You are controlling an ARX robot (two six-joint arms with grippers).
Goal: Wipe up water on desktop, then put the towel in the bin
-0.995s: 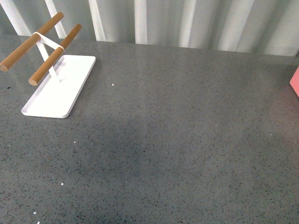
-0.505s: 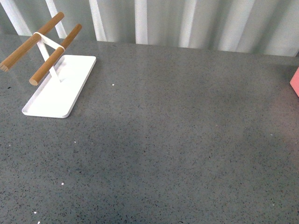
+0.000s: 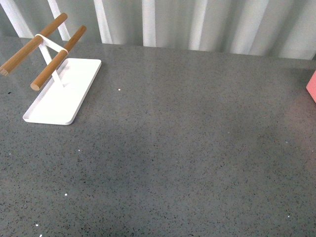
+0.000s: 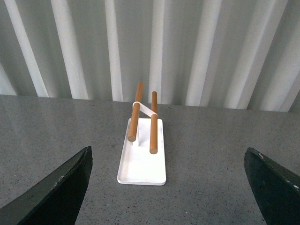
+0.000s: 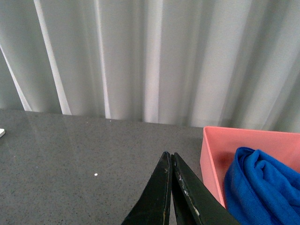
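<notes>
The dark-grey speckled desktop [image 3: 187, 148] fills the front view, with neither arm in it. The blue towel [image 5: 262, 187] lies bunched inside the salmon-pink bin [image 5: 213, 154] in the right wrist view. Only a corner of the bin [image 3: 312, 86] shows at the front view's right edge. My right gripper [image 5: 170, 154] is shut and empty, just beside the bin's near wall, above the desktop. My left gripper [image 4: 168, 157] is open wide and empty, above the desktop, facing the white tray.
A flat white tray [image 3: 61, 94] with two wooden rods [image 3: 57, 57] on a white stand sits at the far left of the desktop; it also shows in the left wrist view [image 4: 140, 159]. A corrugated pale wall [image 3: 197, 24] runs along the back edge.
</notes>
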